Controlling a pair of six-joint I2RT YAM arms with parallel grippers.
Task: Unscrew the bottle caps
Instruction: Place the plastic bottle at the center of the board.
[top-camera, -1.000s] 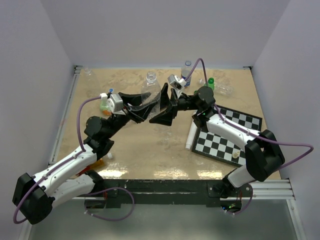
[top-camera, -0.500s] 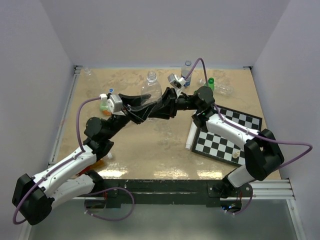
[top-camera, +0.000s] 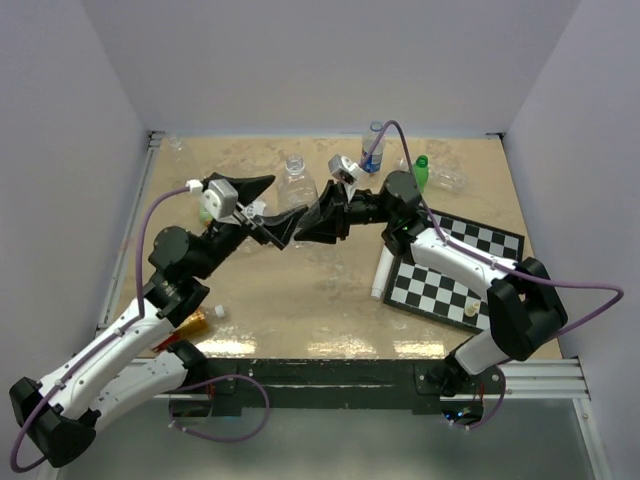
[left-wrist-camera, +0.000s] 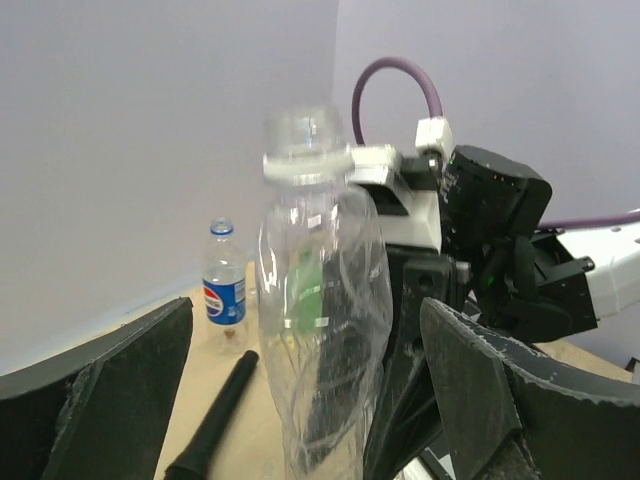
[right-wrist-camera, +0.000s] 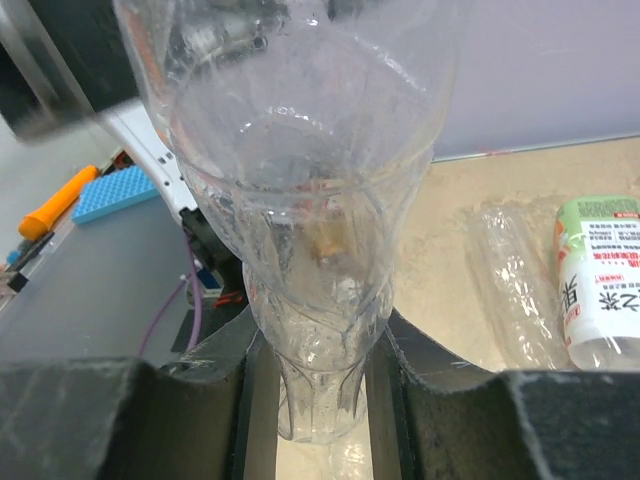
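A clear empty bottle is held upright above mid-table, and its neck carries no cap. My right gripper is shut on the bottle's lower body, one jaw on each side. To the bottle's left, my left gripper is open, its fingers spread wide on both sides of the bottle without touching it. At the back stands a Pepsi bottle with no cap, only a blue ring on its neck. A small white cap is on the amber bottle near the left arm.
A black microphone lies behind the held bottle. A green-capped bottle and a flattened clear one lie at the back right. A chessboard and white tube are at the right. An amber bottle lies at the front left.
My left gripper has let go of the clear bottle, opened wide and drawn back to the left. My right gripper, open a second ago, has shut on the bottle's lower body.
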